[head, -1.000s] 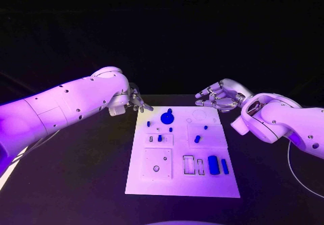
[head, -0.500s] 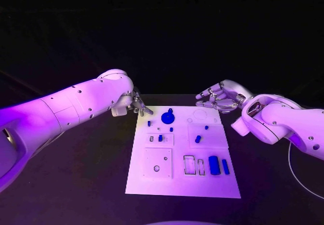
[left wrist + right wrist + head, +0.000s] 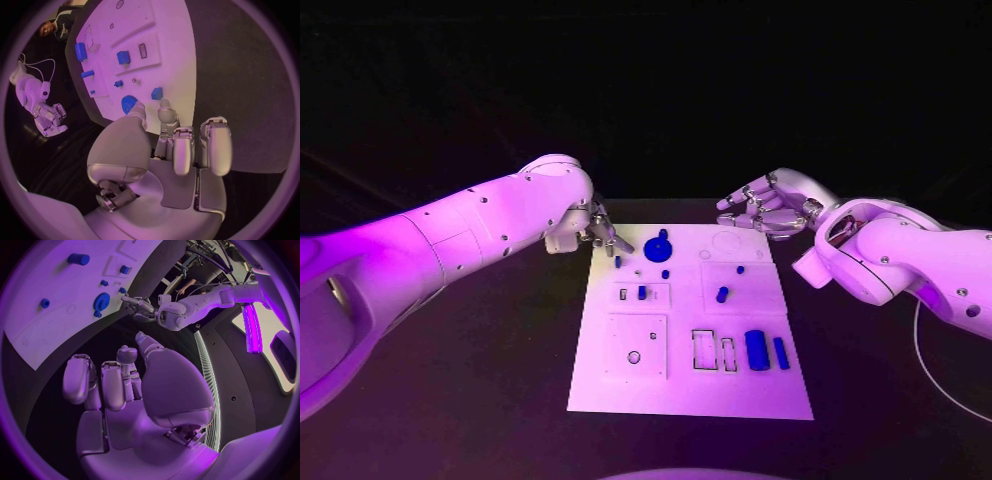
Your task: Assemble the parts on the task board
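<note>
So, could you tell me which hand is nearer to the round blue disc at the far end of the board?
The left hand: its fingertips hang just beside the round blue disc, over the task board's far corner. The right hand hovers beyond the board's opposite far corner, farther off.

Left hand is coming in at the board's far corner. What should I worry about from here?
1. The left hand hovers at the board's far left corner with nothing held; the round blue part and a small blue piece sit close beside its fingers, so a sloppy reach may knock them.
2. The right hand, fingers curled, hangs at the far right corner; if both reach inward they might crowd each other.
</note>
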Controlling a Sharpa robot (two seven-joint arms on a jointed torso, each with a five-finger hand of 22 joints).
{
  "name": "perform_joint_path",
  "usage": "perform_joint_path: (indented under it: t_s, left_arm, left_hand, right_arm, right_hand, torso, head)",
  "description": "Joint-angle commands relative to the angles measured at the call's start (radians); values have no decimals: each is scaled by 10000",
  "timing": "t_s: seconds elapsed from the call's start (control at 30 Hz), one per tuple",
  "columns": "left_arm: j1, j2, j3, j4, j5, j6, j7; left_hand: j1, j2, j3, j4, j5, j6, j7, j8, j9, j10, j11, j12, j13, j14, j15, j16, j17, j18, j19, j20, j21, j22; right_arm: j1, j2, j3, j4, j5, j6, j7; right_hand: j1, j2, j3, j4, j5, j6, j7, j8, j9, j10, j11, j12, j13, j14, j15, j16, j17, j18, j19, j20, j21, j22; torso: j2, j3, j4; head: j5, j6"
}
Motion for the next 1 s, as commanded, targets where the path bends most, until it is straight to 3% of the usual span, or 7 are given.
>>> perform_joint_path:
  t_s: [0.03, 0.57, 1.0]
  left_arm:
    - [-6, 45, 1, 0, 81, 441, 116]
    - [-39, 93, -9, -10, 82, 598, 49]
    - [-108, 171, -27, -114, 82, 605, 1]
  left_hand:
    - [118, 36, -72, 3, 3, 59, -7, -48, -15, 56, -3, 38, 18, 1036, -41, 30, 2635, -26, 637, -1, 58, 1617]
    - [450, 152, -129, -64, 10, 138, -33, -26, -35, 73, -27, 55, 13, 1036, -61, 30, 2635, -30, 641, -22, 70, 1641]
    - [915, 430, -73, -205, 29, 164, -44, -18, -59, 78, -40, 58, -9, 1036, -74, 30, 2635, -35, 645, -37, 83, 1670]
  right_arm:
    - [-6, 15, 1, 1, -25, 141, 44]
    - [-7, 18, 1, 6, -27, 149, 41]
    - [-7, 20, 1, 3, -26, 155, 43]
  right_hand:
    - [-4, 72, -54, -12, 31, 15, -34, -9, 9, -65, -37, -45, -8, 394, 24, -43, -7, 194, -32, -30, -58, -10]
    - [-4, 72, -54, -12, 31, 15, -34, -9, 9, -65, -37, -45, -8, 394, 24, -43, -7, 194, -32, -30, -58, -10]
    - [-4, 72, -54, -12, 31, 15, -34, -9, 9, -65, -37, -45, -8, 394, 24, -43, -7, 194, -32, -30, -58, -10]
  torso:
    - [-7, 5, 14]
    - [-8, 3, 14]
    - [1, -1, 6]
  head:
    - [-3, -2]
    - [1, -2]
    - [-4, -31]
